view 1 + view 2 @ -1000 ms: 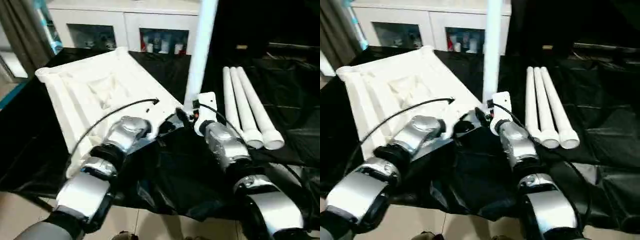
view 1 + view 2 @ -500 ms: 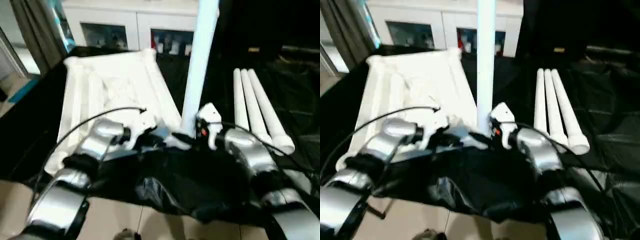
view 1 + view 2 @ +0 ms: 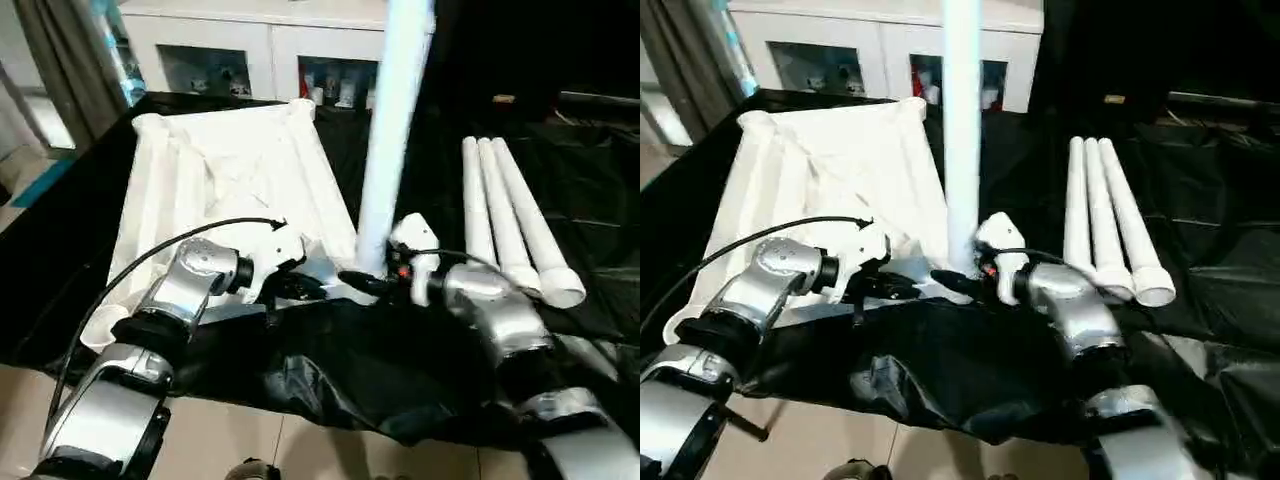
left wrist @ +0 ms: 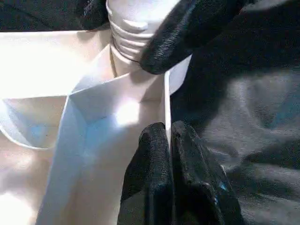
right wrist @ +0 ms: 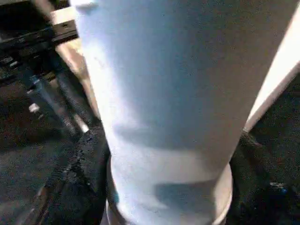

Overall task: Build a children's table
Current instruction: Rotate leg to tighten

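- Black plastic sheeting covers the whole work surface, with a white cabinet with glass doors at the back and a grey curtain off to the robot's left.
- White plastic rectangular tabletop lies upside down on the sheeting, ribbed underside facing up.
- One long white tapered tube leg stands upright in the round corner socket nearest the robot.
- Three more white tube legs lie side by side on the sheeting to the right, well apart from the tabletop.
- Left gripper is pinched tight on the thin rim wall of the tabletop, right by that socket.
- Right gripper sits at the base of the standing leg with a black finger on either side of it; can't tell if it's actually squeezing or just loose around it.
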